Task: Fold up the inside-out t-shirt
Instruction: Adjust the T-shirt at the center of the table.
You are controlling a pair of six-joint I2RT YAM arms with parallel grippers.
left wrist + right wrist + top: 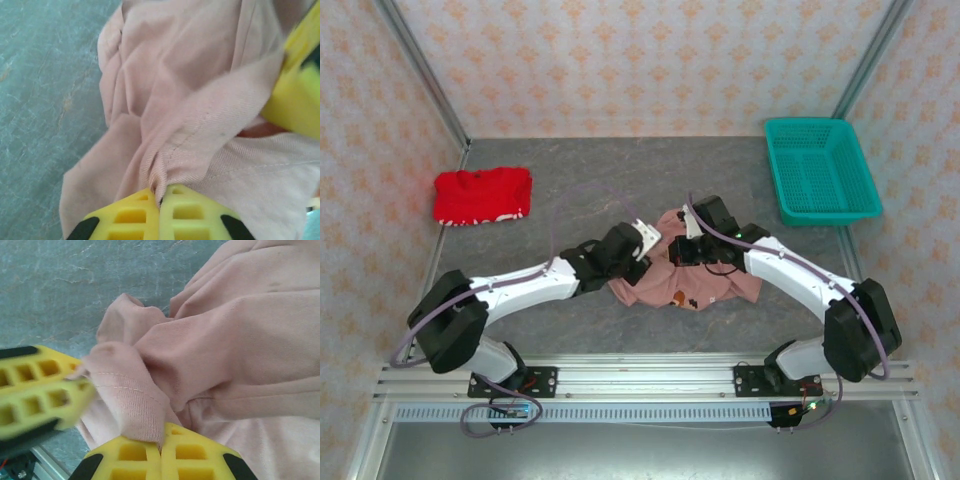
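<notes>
The dusty salmon-pink cotton t-shirt (715, 288) lies in a crumpled heap on the grey stone-patterned table (570, 190), just off centre toward 5 o'clock, with both arms bent in over it. The left gripper (160, 197) is clenched on a gathered ridge of stitched seam. The right gripper (162, 437) is clenched on a folded edge of hem. The two pinches sit just beside each other at the heap's 11 o'clock edge.

That closeness looks like the main hazard. If either wrist turns before the arms part, the yellow fingers (40, 390) could knock together. Each pinch also seems to hold bunched cloth, so more than one layer may be caught. A pull apart would then drag the whole heap instead of opening it. The right-hand hold is thin and at the very edge, so a sharp tug could strip it free.

A folded bright red garment with white trim (482, 195) lies at 10 o'clock and a teal plastic mesh basket (820, 170) stands at 2 o'clock, both well apart. Neither blocks anything. What crowds the work is the arms themselves and the cloth tucked beneath the right wrist.
</notes>
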